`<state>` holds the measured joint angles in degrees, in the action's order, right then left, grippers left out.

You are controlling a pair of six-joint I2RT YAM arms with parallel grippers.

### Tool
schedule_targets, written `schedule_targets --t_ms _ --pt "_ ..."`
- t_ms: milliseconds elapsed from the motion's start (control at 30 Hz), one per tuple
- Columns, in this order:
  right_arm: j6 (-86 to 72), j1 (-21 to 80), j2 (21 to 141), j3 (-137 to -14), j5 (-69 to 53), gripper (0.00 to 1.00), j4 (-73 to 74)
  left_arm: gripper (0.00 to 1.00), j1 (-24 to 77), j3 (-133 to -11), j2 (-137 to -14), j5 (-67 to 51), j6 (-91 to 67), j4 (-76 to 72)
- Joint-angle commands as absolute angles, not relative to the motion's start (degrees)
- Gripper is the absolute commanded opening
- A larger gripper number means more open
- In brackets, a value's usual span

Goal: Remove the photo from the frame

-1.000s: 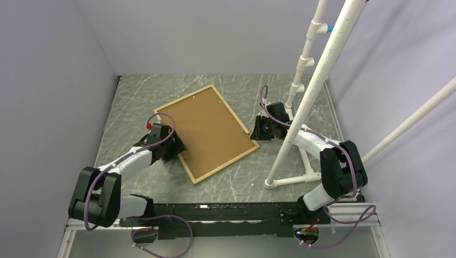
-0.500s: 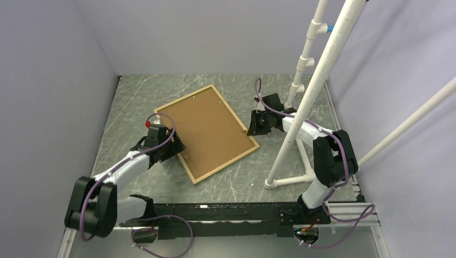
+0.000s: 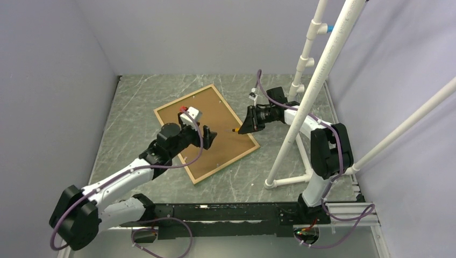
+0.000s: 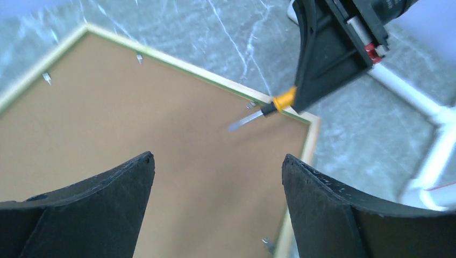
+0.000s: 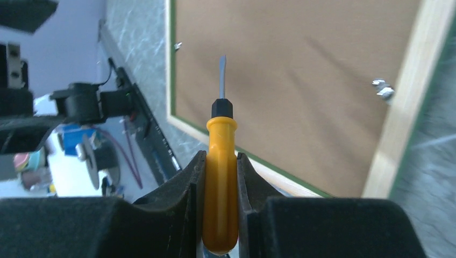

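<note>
The frame lies face down on the table, its light wood rim around the brown backing board. The photo is hidden beneath that board. My left gripper hovers open over the board's middle with nothing between its fingers. My right gripper is shut on a yellow-handled screwdriver. The screwdriver's blade points over the board near the frame's right corner, close to a small metal tab.
Small metal tabs sit along the inside of the rim. A white PVC pipe stand rises to the right of the frame, its base on the table. Grey walls close in the left, back and right.
My left gripper left the frame's left edge, rose and swung over the board with its jaws wider. My right gripper moved left so the screwdriver reaches over the frame's right corner.
</note>
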<state>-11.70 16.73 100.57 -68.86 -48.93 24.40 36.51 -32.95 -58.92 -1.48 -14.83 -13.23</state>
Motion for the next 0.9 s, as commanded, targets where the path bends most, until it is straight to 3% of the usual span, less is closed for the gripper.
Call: schedule_targets --t_ms 0,200,433,567,633,733,767,800,867 --pt "-8.2 17.6 100.4 -69.9 -58.9 0.0 25.2 0.91 38.0 -37.0 -67.1 -3.3 11.3 -25.7" --pt "-7.4 18.0 99.6 -68.7 -60.6 0.0 24.9 0.92 38.8 -38.8 -77.1 -13.7 28.7 -29.5" --pt "-7.5 19.5 99.8 -68.8 -61.2 0.0 24.4 0.9 40.0 -45.0 -85.4 -18.2 30.7 -29.4" --pt "-7.9 19.8 99.3 -68.9 -61.4 0.0 24.1 0.8 40.9 -46.6 -88.5 -21.7 29.3 -28.0" --pt "-8.9 19.8 98.8 -68.7 -61.5 0.0 23.0 0.63 41.4 -47.2 -89.4 -22.0 28.3 -27.5" --pt "-11.1 19.8 97.9 -68.1 -60.2 0.0 20.8 0.14 41.5 -47.3 -89.7 -20.6 25.7 -27.2" --pt "-13.2 19.8 97.4 -67.6 -59.9 0.0 19.1 0.06 41.4 -46.8 -89.4 -19.7 24.5 -27.8" --pt "-14.9 19.8 96.7 -66.6 -59.7 0.1 16.3 0.0 41.5 -46.1 -88.9 -18.8 23.1 -28.5" --pt "-22.1 19.8 94.9 -63.7 -58.3 0.39 9.0 0.0 41.4 -44.3 -87.7 -15.6 18.3 -31.4"
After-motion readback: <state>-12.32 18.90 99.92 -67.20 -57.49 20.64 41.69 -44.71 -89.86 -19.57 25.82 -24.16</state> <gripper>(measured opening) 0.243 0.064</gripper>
